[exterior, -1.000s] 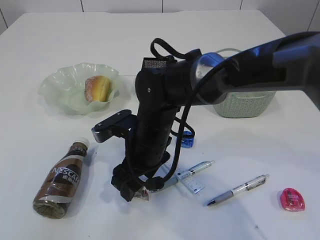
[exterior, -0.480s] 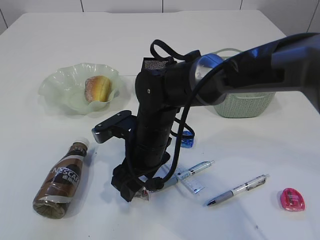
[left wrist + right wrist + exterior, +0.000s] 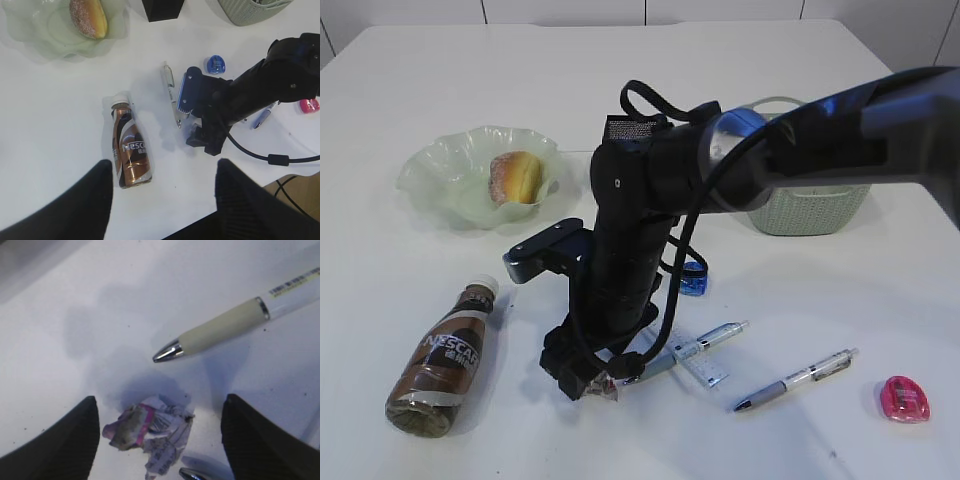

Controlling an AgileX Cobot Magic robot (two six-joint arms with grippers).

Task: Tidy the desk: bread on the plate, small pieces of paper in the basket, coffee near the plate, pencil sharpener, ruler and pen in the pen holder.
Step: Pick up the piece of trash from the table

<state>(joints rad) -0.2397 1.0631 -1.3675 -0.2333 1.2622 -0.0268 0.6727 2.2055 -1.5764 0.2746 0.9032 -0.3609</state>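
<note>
While the exterior view hides it, the right wrist view shows the right gripper (image 3: 157, 440), jaws apart, around a crumpled paper (image 3: 150, 432); left gripper (image 3: 162, 200) also apart.

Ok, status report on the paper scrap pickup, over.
Right gripper open, straddling the crumpled paper on the desk. Left gripper open, empty, high. White pen tip close beside the paper.

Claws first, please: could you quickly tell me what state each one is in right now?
Left claw: open, holding nothing, high above the coffee bottle.
Right claw: open, its fingers either side of the crumpled paper, not closed on it.
</note>
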